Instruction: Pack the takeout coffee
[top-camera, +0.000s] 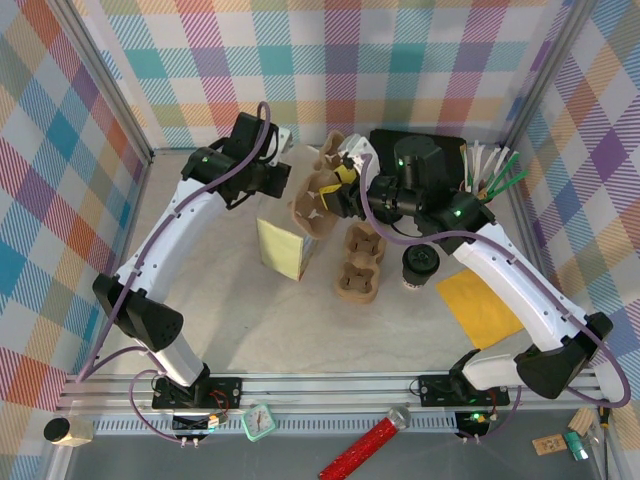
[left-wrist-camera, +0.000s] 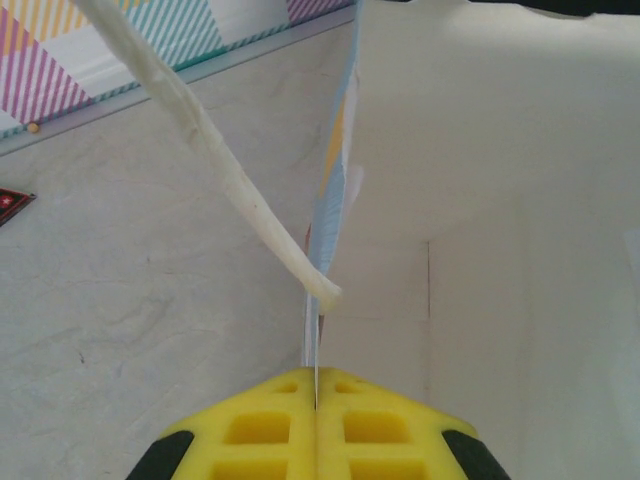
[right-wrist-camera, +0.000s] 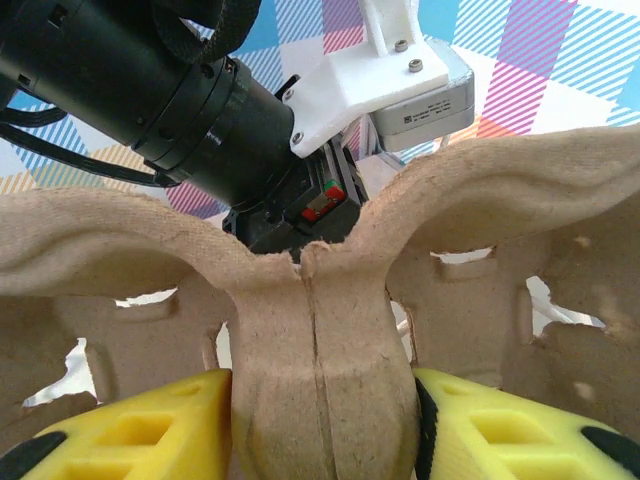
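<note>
One takeout coffee (top-camera: 420, 264) stands upright on the surface (top-camera: 250, 330), its round black lid on, right of centre and free of both arms. Just to its left lies a brown pulp cup carrier (top-camera: 360, 265), flat on the surface. To the coffee's right, close by, lies a yellow sheet (top-camera: 485, 305).

Farther left and toward the back, the right end effector (top-camera: 340, 195) holds a second pulp carrier (top-camera: 315, 200) off the surface. In the right wrist view its yellow fingers (right-wrist-camera: 130, 430) sit on either side of that carrier's (right-wrist-camera: 320, 300) central ridge, pinching it between them (right-wrist-camera: 320, 400).

The held carrier overlaps the top of a paper bag (top-camera: 283, 250) that stands upright near the middle, a yellow face toward the arm bases. Whether the carrier is already inside the bag cannot be told.

The left end effector (top-camera: 272, 188) reaches the bag from the far left side. In the left wrist view its yellow pads are pressed together (left-wrist-camera: 316, 400) with the thin wall of the bag (left-wrist-camera: 480, 200) caught between them, and a pale twisted paper handle (left-wrist-camera: 220, 170) arcs across above.
</note>
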